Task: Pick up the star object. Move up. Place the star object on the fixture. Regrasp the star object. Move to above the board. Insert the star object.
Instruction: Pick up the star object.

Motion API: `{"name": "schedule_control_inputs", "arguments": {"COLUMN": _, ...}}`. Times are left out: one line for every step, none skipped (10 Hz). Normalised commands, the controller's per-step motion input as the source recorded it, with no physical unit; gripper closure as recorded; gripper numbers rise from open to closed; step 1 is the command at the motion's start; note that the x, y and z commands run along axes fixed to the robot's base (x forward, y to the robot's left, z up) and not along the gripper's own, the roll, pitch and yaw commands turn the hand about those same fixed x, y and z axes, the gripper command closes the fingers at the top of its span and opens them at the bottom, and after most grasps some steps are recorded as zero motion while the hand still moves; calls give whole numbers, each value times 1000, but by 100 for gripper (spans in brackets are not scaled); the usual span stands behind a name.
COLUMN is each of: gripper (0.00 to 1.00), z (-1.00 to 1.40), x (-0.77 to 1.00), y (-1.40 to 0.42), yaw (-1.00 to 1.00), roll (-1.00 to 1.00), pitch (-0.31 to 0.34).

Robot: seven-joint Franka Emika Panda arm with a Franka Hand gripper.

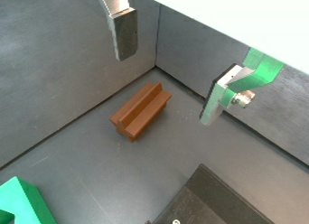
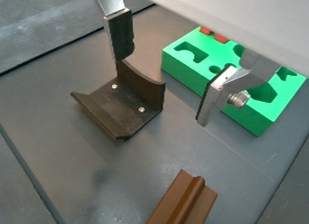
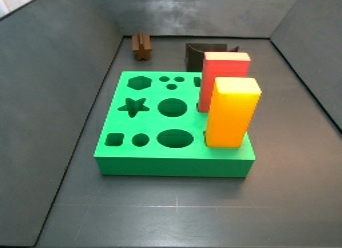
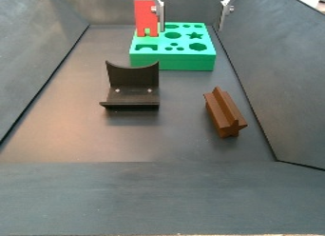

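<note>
The star object (image 1: 143, 110) is a brown peg lying flat on the grey floor near a wall; it also shows in both side views (image 3: 140, 47) (image 4: 225, 111) and in a wrist view (image 2: 183, 202). The black fixture (image 2: 121, 101) stands on the floor beside the peg, and shows in both side views (image 4: 129, 86) (image 3: 207, 54). My gripper (image 1: 173, 65) hangs high above the floor, open and empty, with its jaws wide apart. Only its fingertips (image 4: 229, 1) reach into a side view. It touches nothing.
A red block (image 3: 225, 77) and a yellow-orange block (image 3: 234, 112) stand upright in the board (image 3: 174, 142). Grey walls enclose the floor on the sides. The peg lies close to one wall (image 4: 273, 78).
</note>
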Motion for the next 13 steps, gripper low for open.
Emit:
{"name": "schedule_control_inputs", "arguments": {"gripper": 0, "z": -191, "x": 0, "y": 0, "yaw": 37, "roll": 23, "pitch": 0}}
{"name": "schedule_control_inputs", "arguments": {"gripper": 0, "z": -631, "x": -11, "y": 3, "yaw": 94, "roll": -61, "pitch": -40}}
{"name": "schedule_control_inputs", "arguments": {"gripper": 0, "z": -740, "x": -77, "y": 51, "yaw": 146, "roll": -130, "pitch": -69}}
{"name": "schedule_control_inputs", "arguments": {"gripper": 0, "z": -620, "x": -9, "y": 14, "yaw": 200, "roll": -161, "pitch": -61}}
{"name": "schedule_control_inputs", "arguments": {"gripper": 0, "z": -586, "x": 51, "y": 63, "yaw": 340, "roll": -177, "pitch": -17}}
{"name": "schedule_control_inputs", "arguments": {"gripper": 0, "z": -546, "x": 43, "y": 109, "yaw": 463, "roll": -177, "pitch": -10}}
{"name": "schedule_control_inputs", "arguments": {"gripper": 0, "z": -446, "x": 11, "y": 177, "yaw": 451, "roll": -233, "pitch": -33}}
{"name": "schedule_control_inputs", "arguments": {"gripper": 0, "z": -403, "x": 69, "y": 197, "yaw": 351, "roll": -214, "pitch": -14}}
{"name": "schedule_control_inputs", "arguments": {"gripper": 0, "z": -429, "x": -151, "y": 217, "yaw": 83, "roll": -151, "pitch": -59}}
{"name": "schedule_control_inputs", "arguments": {"gripper": 0, "z": -406, "x": -169, "y": 211, "yaw": 0, "roll": -94, "pitch": -37}}
{"name": "schedule_control_inputs", "arguments": {"gripper": 0, "z": -260, "x": -131, "y": 246, "yaw": 0, "roll": -26, "pitch": 0}}
{"name": "schedule_control_inputs", "arguments": {"gripper": 0, "z": -189, "x": -214, "y": 126, "yaw": -14, "roll": 0, "pitch": 0}}
{"name": "schedule_control_inputs", "arguments": {"gripper": 0, "z": -260, "x": -354, "y": 186, "yaw": -106, "roll": 16, "pitch": 0}}
